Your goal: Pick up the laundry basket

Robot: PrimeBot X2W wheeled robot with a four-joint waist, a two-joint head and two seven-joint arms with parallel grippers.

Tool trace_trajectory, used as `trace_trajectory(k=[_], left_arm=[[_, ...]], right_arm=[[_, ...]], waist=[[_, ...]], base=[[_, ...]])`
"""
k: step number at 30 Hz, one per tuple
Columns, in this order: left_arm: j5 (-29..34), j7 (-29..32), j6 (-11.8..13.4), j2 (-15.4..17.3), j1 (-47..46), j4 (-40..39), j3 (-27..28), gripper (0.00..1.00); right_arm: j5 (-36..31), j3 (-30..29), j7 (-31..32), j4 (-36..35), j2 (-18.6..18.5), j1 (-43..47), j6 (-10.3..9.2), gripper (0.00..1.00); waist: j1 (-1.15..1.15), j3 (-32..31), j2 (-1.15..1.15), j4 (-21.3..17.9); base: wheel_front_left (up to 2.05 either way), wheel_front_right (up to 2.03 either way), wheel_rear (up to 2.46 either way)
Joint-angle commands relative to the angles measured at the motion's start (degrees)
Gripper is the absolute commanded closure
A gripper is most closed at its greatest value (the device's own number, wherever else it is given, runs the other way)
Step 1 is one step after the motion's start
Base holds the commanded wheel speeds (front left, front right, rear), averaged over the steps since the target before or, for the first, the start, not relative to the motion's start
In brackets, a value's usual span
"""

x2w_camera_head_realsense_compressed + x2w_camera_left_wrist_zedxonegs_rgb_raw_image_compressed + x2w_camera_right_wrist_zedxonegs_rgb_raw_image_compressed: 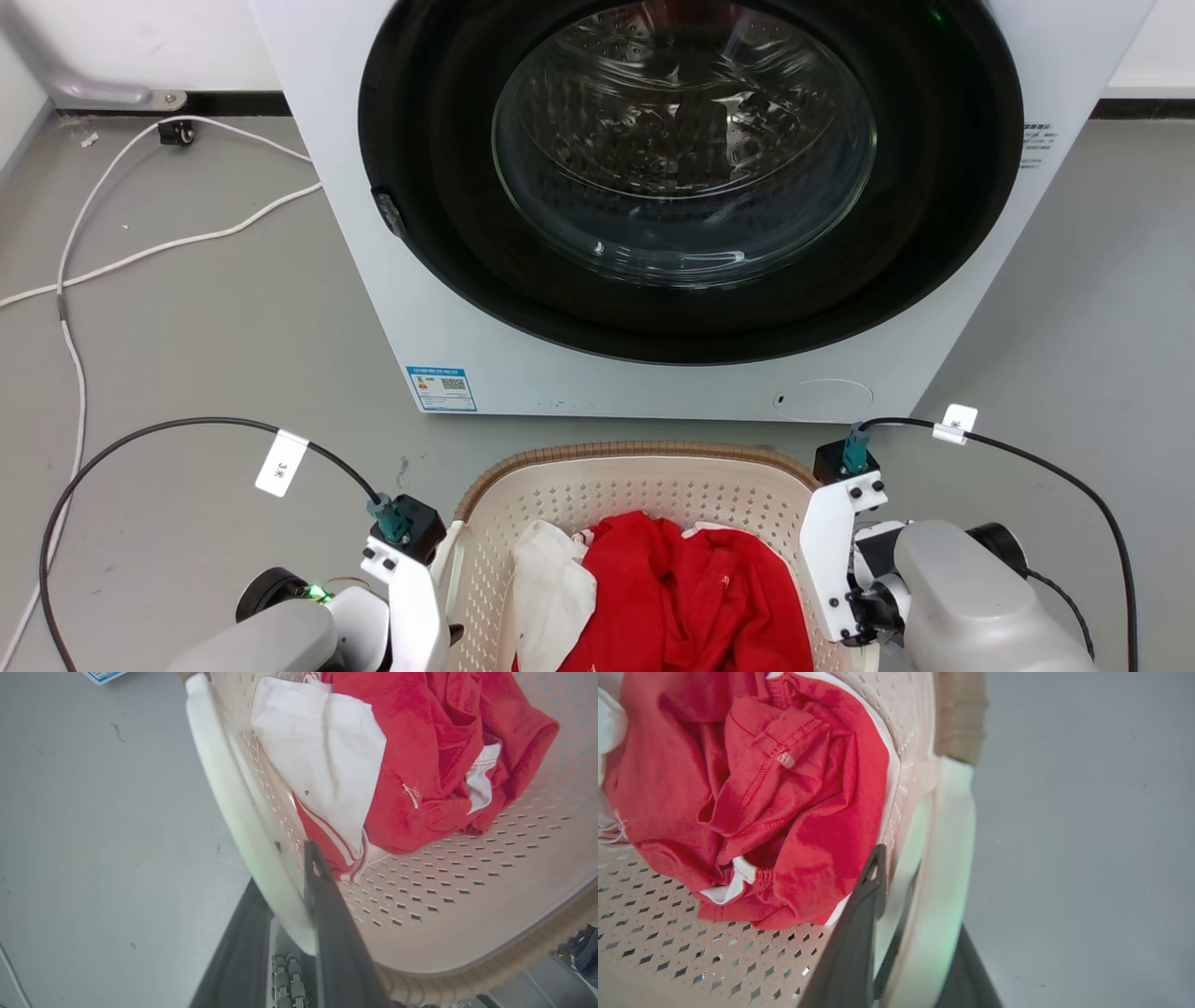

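Both handles gripped, lift not shown yet.
The laundry basket (644,467) sat on the floor just in front of the washing machine (467,308), between the two arms. The left gripper (282,868) looked clamped on the left handle (243,812), one finger inside the wall and one outside. The right gripper (920,891) held the right handle (948,858) the same way. So the grasp seemed done and raising it was what remained; I couldn't tell if the base had left the floor. A red garment (691,588) and a white cloth (551,579) lay inside, clear of the fingers. The machine door was near the far rim. White cables (168,247) lay well off to the left.
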Motion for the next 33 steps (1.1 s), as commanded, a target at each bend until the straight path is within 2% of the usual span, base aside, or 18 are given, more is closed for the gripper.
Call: trace_trajectory(k=[1,13,33], left_arm=[[0.5,0.7,-0.6,0.0,-0.3,0.1,-0.6,1.00],[0.1,0.3,-0.5,-1.1,-1.8,1.8,-0.5,1.00],[0.5,0.9,-0.5,-1.0,-2.9,2.9,-0.5,1.00]], right_arm=[[-0.1,0.3,-0.1,-0.1,-0.2,-0.9,0.02,1.00],[-0.2,-0.1,0.2,1.8,-0.3,-2.2,0.02,1.00],[0.6,0.3,0.0,2.9,-0.4,-3.9,0.02,1.00]], waist=[[0.01,0.0,0.00,-0.1],[0.01,-0.2,0.00,-0.7],[0.01,-0.7,0.00,-0.5]], base=[[0.00,0.00,0.00],[0.00,0.00,0.00],[0.00,0.00,0.00]])
